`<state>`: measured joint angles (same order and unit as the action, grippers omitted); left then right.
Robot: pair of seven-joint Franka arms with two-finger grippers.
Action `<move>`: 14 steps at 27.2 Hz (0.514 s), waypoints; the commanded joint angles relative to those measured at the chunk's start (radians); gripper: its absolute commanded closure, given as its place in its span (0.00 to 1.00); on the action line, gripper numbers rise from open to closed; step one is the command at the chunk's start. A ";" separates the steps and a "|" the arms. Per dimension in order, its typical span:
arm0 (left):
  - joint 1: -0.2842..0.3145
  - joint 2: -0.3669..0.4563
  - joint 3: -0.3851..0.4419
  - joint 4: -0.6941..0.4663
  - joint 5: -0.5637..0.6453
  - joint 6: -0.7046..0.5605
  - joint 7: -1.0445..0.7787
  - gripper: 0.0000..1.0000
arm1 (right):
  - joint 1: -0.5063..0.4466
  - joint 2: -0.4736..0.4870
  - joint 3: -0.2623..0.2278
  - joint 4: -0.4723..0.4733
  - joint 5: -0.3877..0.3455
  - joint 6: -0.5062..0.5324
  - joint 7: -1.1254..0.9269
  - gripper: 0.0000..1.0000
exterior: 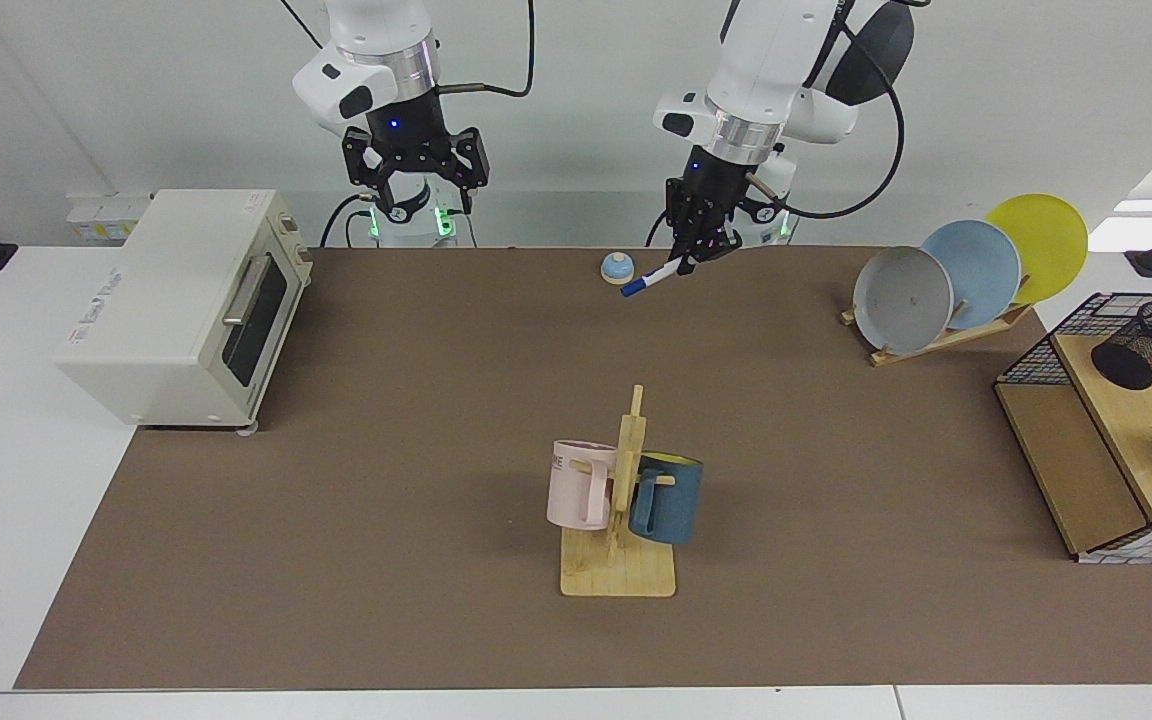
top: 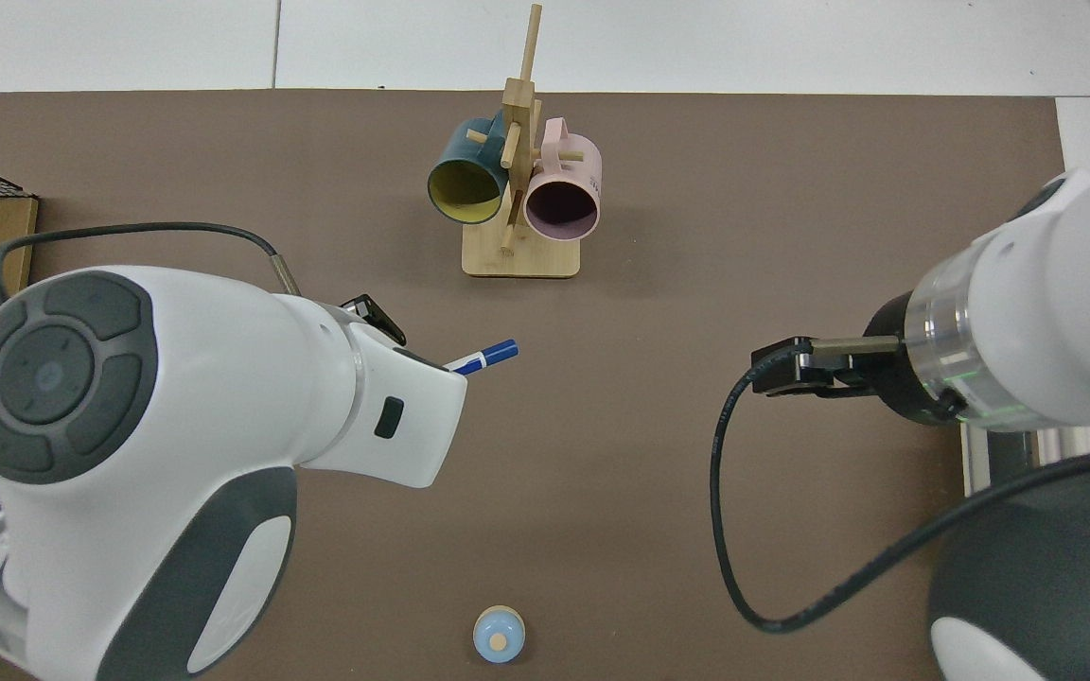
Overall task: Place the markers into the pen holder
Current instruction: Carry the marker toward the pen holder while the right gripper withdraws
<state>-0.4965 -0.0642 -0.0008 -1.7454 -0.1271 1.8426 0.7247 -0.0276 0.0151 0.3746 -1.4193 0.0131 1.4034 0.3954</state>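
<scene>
My right gripper [exterior: 414, 190] waits open, raised beside the toaster oven [exterior: 181, 300]. My left gripper [exterior: 698, 248] clamps 1 marker [exterior: 644, 282] by its barrel, slanted above the brown mat [exterior: 416, 420] so it can travel to the pen holder [exterior: 1151, 344] inside the wire basket [exterior: 1041, 350] against white walls.

We see a table [exterior: 416, 420] under a brown mat, bearing a toaster oven [exterior: 181, 305], a bell [exterior: 617, 266], a mug tree [exterior: 621, 520], a plate rack [exterior: 946, 335] and a wire basket [exterior: 1096, 420].
</scene>
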 commanded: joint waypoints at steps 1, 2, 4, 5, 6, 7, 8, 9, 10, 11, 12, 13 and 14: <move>0.010 -0.006 -0.005 0.012 0.034 -0.025 -0.011 1.00 | -0.011 0.009 0.009 0.028 -0.004 -0.027 -0.059 0.00; 0.010 -0.006 -0.005 0.014 0.034 -0.025 -0.011 1.00 | -0.012 0.008 0.009 0.026 0.001 -0.027 -0.059 0.00; 0.010 -0.006 0.002 0.017 0.034 -0.025 -0.011 1.00 | -0.015 0.008 0.006 0.022 0.007 -0.026 -0.058 0.00; 0.010 -0.006 0.007 0.018 0.034 -0.026 -0.011 1.00 | -0.020 0.008 0.006 0.020 0.008 -0.026 -0.056 0.00; 0.012 -0.006 0.007 0.020 0.034 -0.032 -0.011 1.00 | -0.025 0.008 0.006 0.020 0.008 -0.026 -0.052 0.00; 0.012 -0.006 0.011 0.023 0.035 -0.042 -0.011 1.00 | -0.031 0.008 0.004 0.020 0.008 -0.026 -0.050 0.00; 0.013 -0.006 0.024 0.030 0.037 -0.051 -0.011 1.00 | -0.037 0.006 0.004 0.020 0.008 -0.026 -0.049 0.00; 0.015 -0.006 0.034 0.038 0.037 -0.062 -0.011 1.00 | -0.044 0.006 0.004 0.019 0.008 -0.026 -0.050 0.00; 0.016 -0.006 0.042 0.044 0.038 -0.077 -0.011 1.00 | -0.051 0.006 0.004 0.019 0.008 -0.026 -0.050 0.00; 0.018 -0.006 0.045 0.052 0.040 -0.091 -0.011 1.00 | -0.055 0.006 0.004 0.019 0.008 -0.026 -0.050 0.00; 0.022 -0.006 0.051 0.063 0.049 -0.106 -0.011 1.00 | -0.058 0.006 0.004 0.019 0.008 -0.026 -0.049 0.00; 0.029 -0.006 0.057 0.073 0.066 -0.120 -0.011 1.00 | -0.061 0.005 0.003 0.017 0.008 -0.026 -0.047 0.00; 0.035 -0.006 0.059 0.081 0.082 -0.132 -0.013 1.00 | -0.066 0.005 0.003 0.017 0.008 -0.026 -0.047 0.00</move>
<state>-0.4869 -0.0651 0.0421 -1.7163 -0.0975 1.7880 0.7228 -0.0584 0.0153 0.3702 -1.4157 0.0137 1.4033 0.3729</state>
